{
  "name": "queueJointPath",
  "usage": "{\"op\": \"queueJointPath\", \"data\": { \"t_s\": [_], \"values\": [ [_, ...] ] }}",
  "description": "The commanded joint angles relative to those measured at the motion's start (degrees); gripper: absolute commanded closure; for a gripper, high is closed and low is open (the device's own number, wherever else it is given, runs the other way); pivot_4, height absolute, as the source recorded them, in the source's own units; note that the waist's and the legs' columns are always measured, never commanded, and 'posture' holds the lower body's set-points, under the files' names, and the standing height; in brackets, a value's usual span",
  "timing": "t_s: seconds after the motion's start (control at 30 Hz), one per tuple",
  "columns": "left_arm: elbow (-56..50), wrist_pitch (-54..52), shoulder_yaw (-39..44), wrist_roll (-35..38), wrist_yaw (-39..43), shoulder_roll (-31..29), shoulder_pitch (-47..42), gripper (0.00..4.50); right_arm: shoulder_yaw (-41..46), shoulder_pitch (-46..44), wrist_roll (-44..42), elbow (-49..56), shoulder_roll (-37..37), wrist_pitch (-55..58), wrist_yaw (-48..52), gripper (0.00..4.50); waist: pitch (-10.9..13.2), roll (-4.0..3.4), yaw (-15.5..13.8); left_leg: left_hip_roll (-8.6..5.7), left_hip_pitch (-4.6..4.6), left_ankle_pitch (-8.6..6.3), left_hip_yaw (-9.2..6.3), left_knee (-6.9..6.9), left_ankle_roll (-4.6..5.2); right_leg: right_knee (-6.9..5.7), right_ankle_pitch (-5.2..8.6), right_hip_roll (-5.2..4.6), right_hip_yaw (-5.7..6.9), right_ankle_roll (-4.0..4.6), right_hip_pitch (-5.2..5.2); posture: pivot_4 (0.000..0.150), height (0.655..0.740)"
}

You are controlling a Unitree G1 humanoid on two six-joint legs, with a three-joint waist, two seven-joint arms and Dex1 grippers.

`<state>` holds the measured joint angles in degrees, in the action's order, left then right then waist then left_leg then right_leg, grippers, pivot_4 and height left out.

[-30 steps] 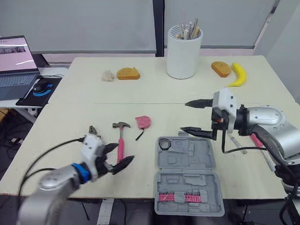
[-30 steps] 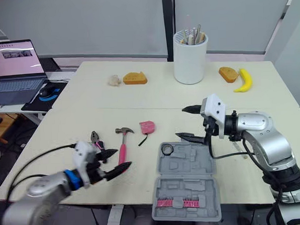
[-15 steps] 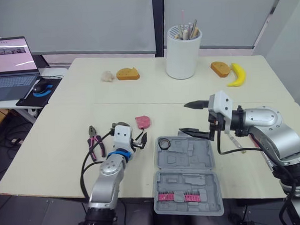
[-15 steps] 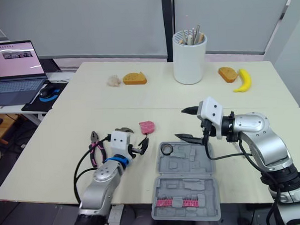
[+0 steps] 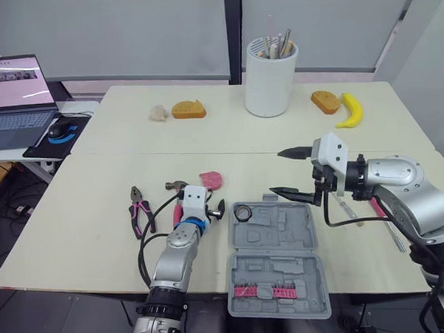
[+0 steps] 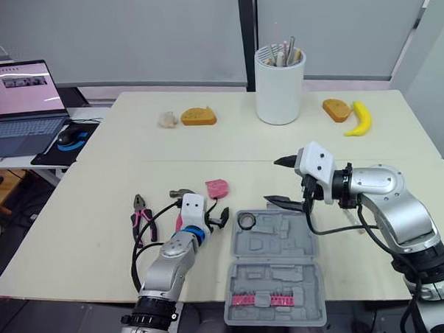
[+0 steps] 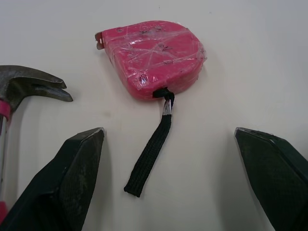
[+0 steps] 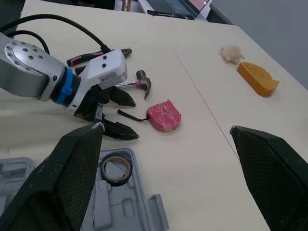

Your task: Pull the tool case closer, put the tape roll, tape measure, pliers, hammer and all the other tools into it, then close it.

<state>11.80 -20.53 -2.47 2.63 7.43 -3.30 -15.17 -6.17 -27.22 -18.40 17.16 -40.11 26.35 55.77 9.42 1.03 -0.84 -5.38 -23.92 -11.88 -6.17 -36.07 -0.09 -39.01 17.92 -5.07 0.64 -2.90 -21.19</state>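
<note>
Across our cream surface (image 5: 85, 231), our left claw (image 7: 168, 132) gapes empty before the tape measure (image 7: 154, 57); our right claw (image 5: 277, 173) gapes empty near the tool case (image 5: 284, 230).

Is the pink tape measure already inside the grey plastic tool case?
No, the pink tape measure lies on the cream table ahead of the open left gripper, outside the grey plastic tool case.

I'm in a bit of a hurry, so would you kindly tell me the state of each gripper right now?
Left gripper: open, empty, pointed at the pink plastic tape measure.
Right gripper: open, empty, near the open grey plastic tool case.
</note>
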Motion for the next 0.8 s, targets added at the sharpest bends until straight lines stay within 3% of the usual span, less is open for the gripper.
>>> {"op": "queueJointPath", "data": {
  "t_s": [0.03,0.43,0.8],
  "values": [
    [0.9,0.3,-0.4,-0.2,-0.1,0.7,-0.9,0.56,1.7,-0.4,-0.2,2.1,-1.0,-0.2,-0.5,0.00,0.0,0.00,0.0,0.00,0.00,0.00,0.00,0.00,0.00,0.00,0.00,0.00,0.00,0.00,0.00,0.150,0.7400],
    [5.9,1.2,1.4,0.3,-0.1,1.1,-3.4,4.34,1.6,-0.1,-0.3,3.0,-1.3,0.7,-0.9,0.00,0.0,0.01,-0.2,-0.02,0.00,0.00,0.01,-0.01,-0.01,0.00,-0.01,-0.01,0.01,-0.02,0.01,0.150,0.7400],
    [6.1,1.7,0.0,0.0,3.9,-0.6,-3.6,4.45,1.7,-0.4,-0.6,3.7,-1.0,1.8,-1.4,0.00,0.0,0.01,-0.3,-0.04,0.01,0.00,0.00,-0.02,0.00,0.01,-0.02,-0.01,0.00,-0.03,0.02,0.150,0.7400]
  ]
}}
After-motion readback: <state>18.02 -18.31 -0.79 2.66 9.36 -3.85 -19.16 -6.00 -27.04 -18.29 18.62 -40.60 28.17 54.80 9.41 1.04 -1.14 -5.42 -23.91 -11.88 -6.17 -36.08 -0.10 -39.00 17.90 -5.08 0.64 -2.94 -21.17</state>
